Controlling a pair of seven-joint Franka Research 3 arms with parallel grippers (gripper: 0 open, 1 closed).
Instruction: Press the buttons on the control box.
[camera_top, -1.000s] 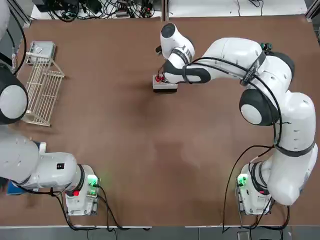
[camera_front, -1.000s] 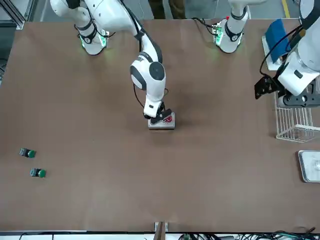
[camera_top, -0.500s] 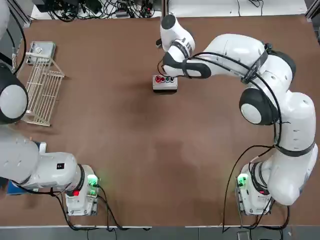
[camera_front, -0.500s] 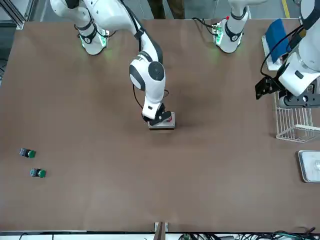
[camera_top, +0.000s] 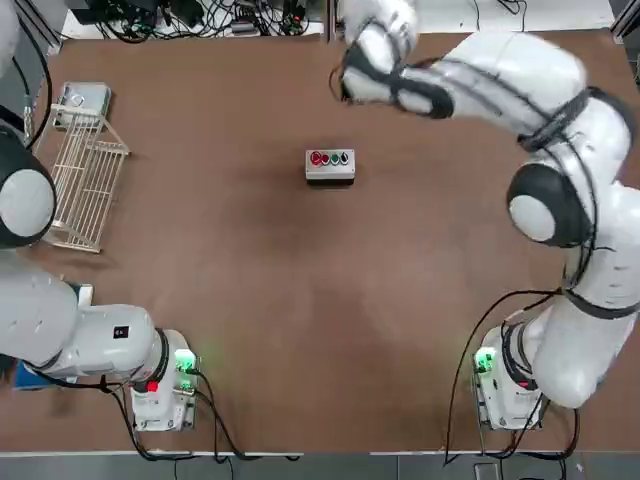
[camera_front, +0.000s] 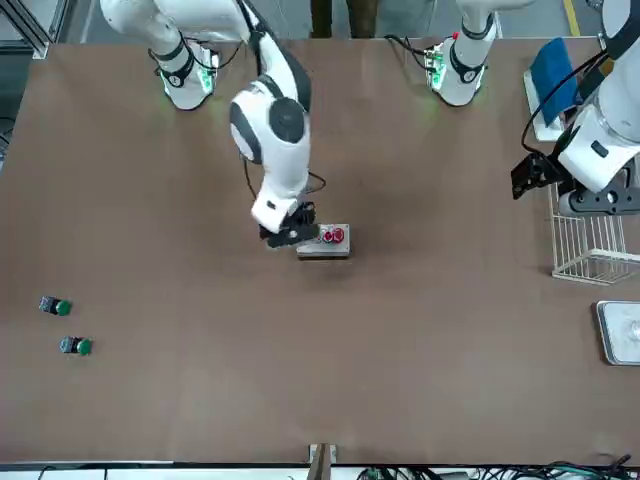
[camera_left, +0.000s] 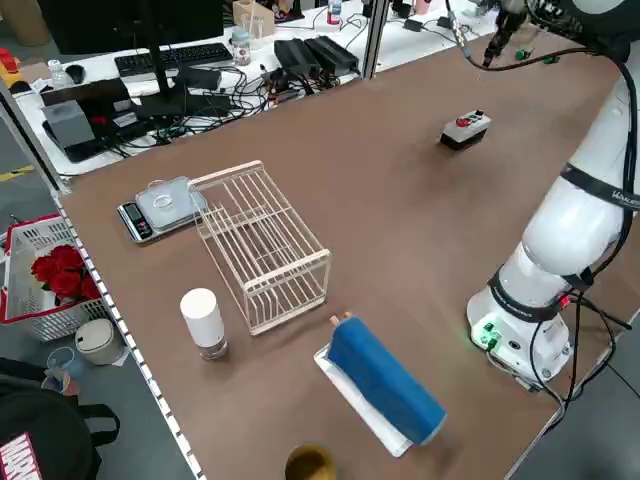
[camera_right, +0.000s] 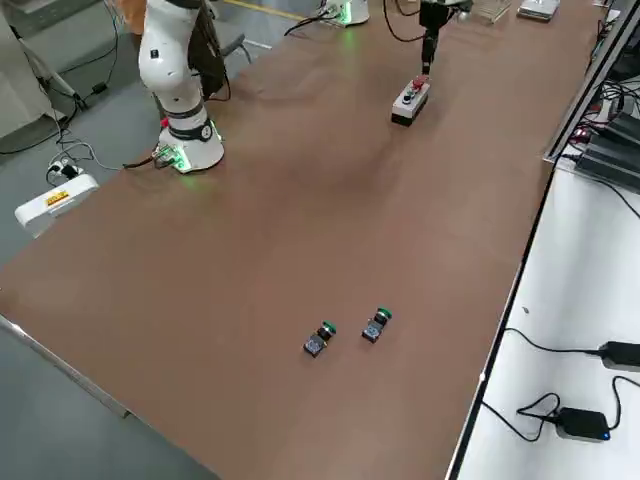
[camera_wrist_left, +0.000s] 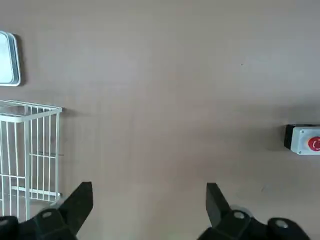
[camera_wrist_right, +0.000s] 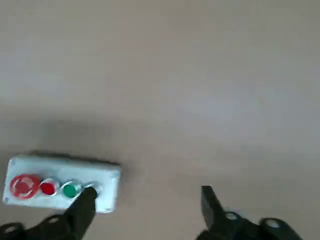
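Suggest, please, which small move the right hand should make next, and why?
Probably, the right hand should ease farther from the control box: it is open and to one side, and the overhead view shows all four buttons uncovered. The left hand waits beyond the wire rack's side.

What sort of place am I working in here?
Probably a robotics lab: robot arms at a brown table, a desk beyond it with a monitor and keyboard, and tangled cables.

Robotics lab, two arms (camera_top: 465, 110) sharing a table (camera_top: 330, 300)
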